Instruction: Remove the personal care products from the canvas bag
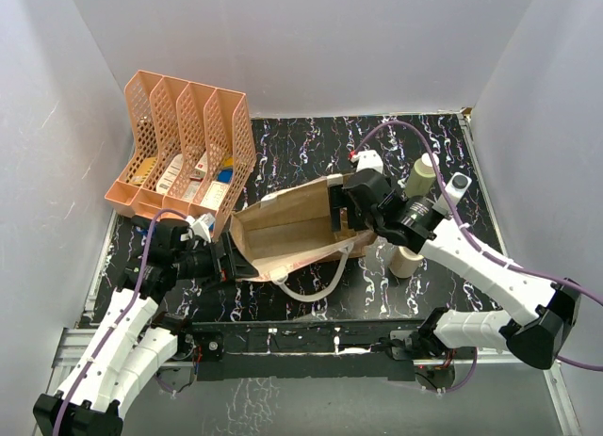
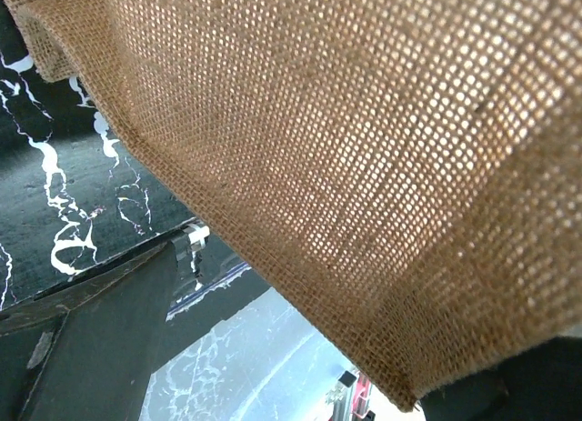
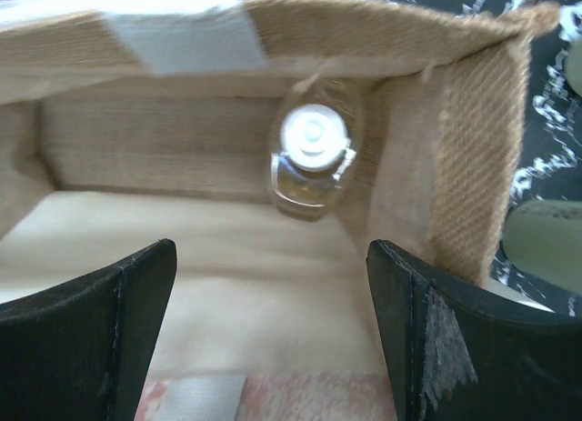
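The canvas bag (image 1: 283,227) stands open mid-table, its mouth facing up. My right gripper (image 1: 341,218) is open at the mouth. In the right wrist view its gripper (image 3: 270,257) looks into the bag (image 3: 473,148). A small clear bottle with a white cap (image 3: 309,157) lies at the far end inside, ahead of the fingers and apart from them. My left gripper (image 1: 234,259) is at the bag's left end. In the left wrist view the gripper (image 2: 296,348) has its fingers wide apart, with burlap (image 2: 364,139) draped just above them. Three bottles stand outside on the right: a green one (image 1: 420,177), a slim white-grey one (image 1: 452,193) and a short beige one (image 1: 406,260).
An orange mesh file rack (image 1: 184,153) with small boxes stands at the back left, close to the left arm. The bag's white loop handle (image 1: 316,283) trails on the black marbled table (image 1: 311,149). White walls close in on three sides.
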Controlling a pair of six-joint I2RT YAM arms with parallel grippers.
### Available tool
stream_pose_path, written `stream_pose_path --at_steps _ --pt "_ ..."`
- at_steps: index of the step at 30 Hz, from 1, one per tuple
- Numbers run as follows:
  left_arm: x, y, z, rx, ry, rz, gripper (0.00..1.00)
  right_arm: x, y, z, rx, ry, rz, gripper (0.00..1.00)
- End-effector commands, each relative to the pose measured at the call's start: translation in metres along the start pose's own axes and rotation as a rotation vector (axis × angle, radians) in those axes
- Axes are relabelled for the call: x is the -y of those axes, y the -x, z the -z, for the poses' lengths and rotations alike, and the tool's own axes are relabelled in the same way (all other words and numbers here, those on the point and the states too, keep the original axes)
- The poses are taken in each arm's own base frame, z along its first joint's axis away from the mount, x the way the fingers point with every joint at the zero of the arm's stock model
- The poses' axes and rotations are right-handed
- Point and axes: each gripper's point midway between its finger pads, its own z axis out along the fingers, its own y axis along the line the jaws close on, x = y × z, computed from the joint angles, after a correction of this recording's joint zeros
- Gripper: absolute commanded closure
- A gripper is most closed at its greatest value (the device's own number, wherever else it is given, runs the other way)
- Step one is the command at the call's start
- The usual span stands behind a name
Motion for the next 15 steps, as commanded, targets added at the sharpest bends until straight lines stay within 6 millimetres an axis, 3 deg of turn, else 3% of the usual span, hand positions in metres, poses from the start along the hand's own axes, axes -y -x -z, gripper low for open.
stream_pose_path --at_steps 1,4,12,15 --pt "-0.005 -0.012 -0.003 -0.051 -0.006 0.019 0.03 0.038 -0.014 -0.008 0.002 -0.206 -0.011 0.11" --pt "-0.008 -0.014 -0.004 -0.051 -0.005 0.02 0.03 0.037 -0.017 -0.017 -0.004 -0.207 0.013 0.11" --pt "-0.01 -0.016 -0.005 -0.06 -0.003 0.016 0.03 0.017 0.005 -0.039 0.029 -0.174 0.053 0.11" --pt "-0.013 -0.019 -0.006 -0.068 0.004 0.012 0.03 0.021 0.012 -0.045 0.04 -0.222 0.056 0.12"
